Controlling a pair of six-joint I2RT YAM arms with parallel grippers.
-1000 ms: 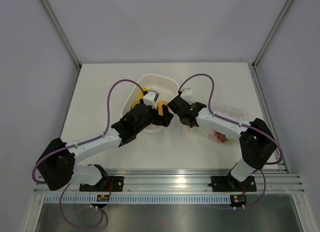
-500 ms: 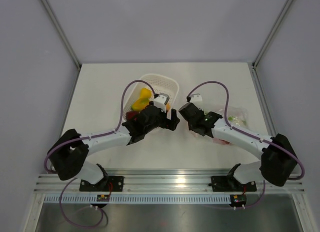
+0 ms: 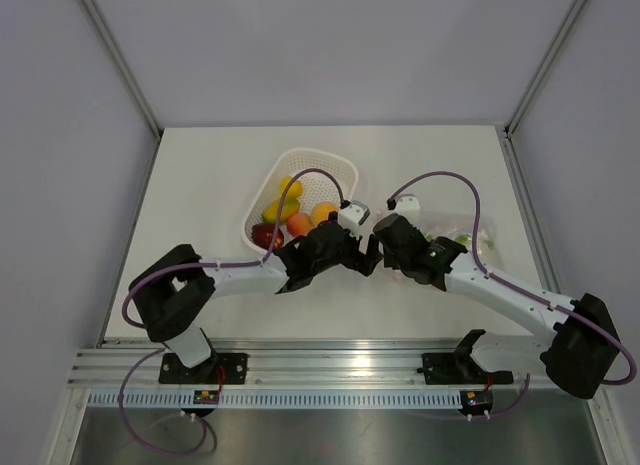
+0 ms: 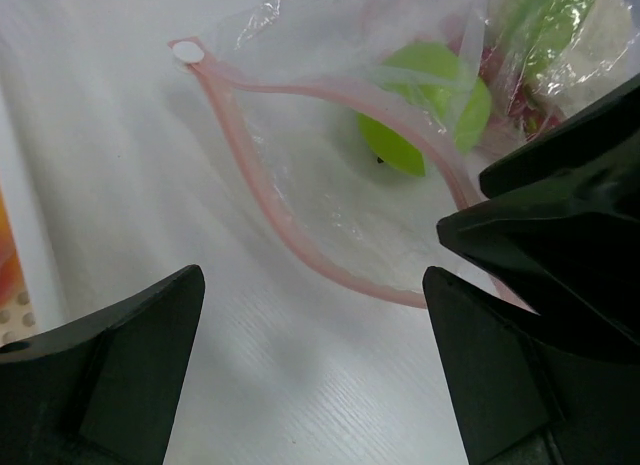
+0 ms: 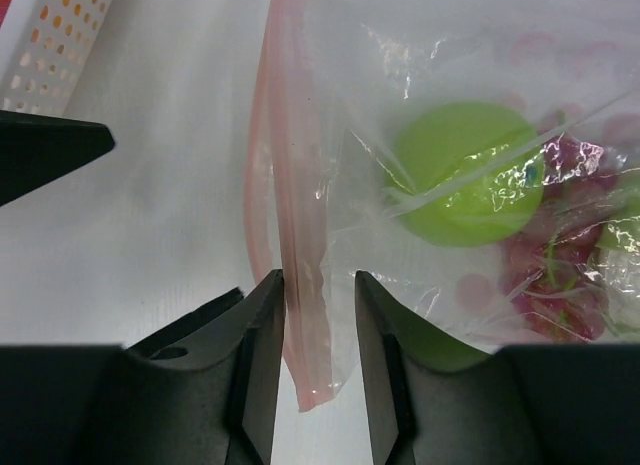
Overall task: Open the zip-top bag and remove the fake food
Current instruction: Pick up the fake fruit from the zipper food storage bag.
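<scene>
The right hand (image 5: 318,277) leads. Its two black fingers stand a little apart, straddling the pinkish zip strip (image 5: 300,185) of the clear crinkly plastic zip-top bag (image 5: 350,55). The strip runs up through the gap, close against one finger with a sliver of space before the other, so it isn't squeezed. The bag lies on the white desk (image 3: 200,175), just right of the white perforated plastic basket (image 3: 300,160), and the left wrist view shows its mouth parted in a loop. Inside sits a glossy green plastic apple (image 5: 465,170), next to dark red pieces (image 5: 560,160). The left hand (image 4: 312,285) hangs over that mouth, fingers spread wide, gripping nothing. In the basket lie yellow, orange and red plastic fruit (image 3: 290,210).
</scene>
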